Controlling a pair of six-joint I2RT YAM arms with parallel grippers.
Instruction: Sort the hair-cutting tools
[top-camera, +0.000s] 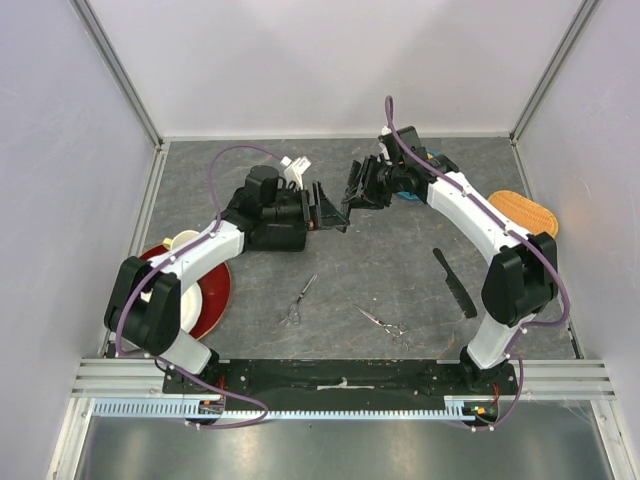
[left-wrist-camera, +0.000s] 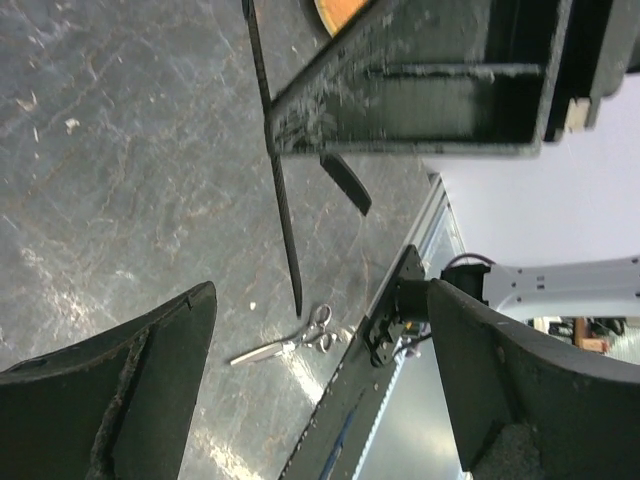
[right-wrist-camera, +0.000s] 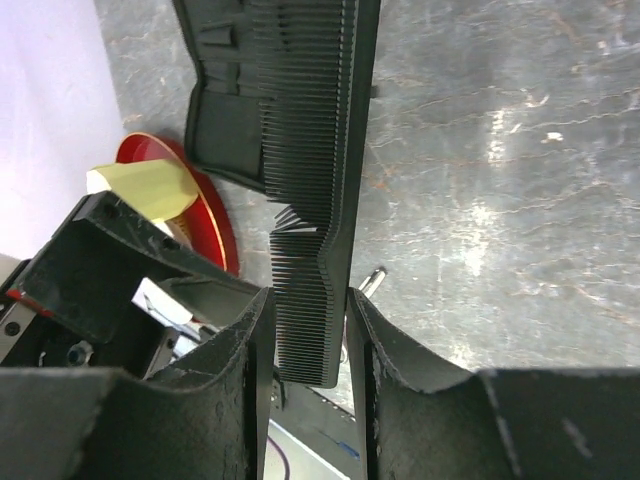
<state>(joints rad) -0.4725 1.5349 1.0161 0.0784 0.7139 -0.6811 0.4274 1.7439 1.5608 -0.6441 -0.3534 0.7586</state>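
The right gripper is pinched narrow on 1 end of a black comb. The rest of the comb sticks out past the fingertips, with its teeth turned toward the left side of the scene. A few teeth close to the grip are bent out of line. Seen from above, this gripper is raised over the far middle of the table.

The left gripper faces it from just to the left. Its 2 fingers are spread wide with nothing between them. From the left wrist the held comb shows edge-on as a thin dark line.

The other comb lies flat on the right side of the table, near the right arm and well apart from both grippers. The 2 pairs of silver scissors lie near the front rail. The left scissors sit toward the middle. The right scissors are slightly nearer the rail, apart from the first pair.

A black case with pockets shows beyond the held comb in the right wrist view, beside a red plate at the near left. An orange-brown oval object rests at the far right edge.
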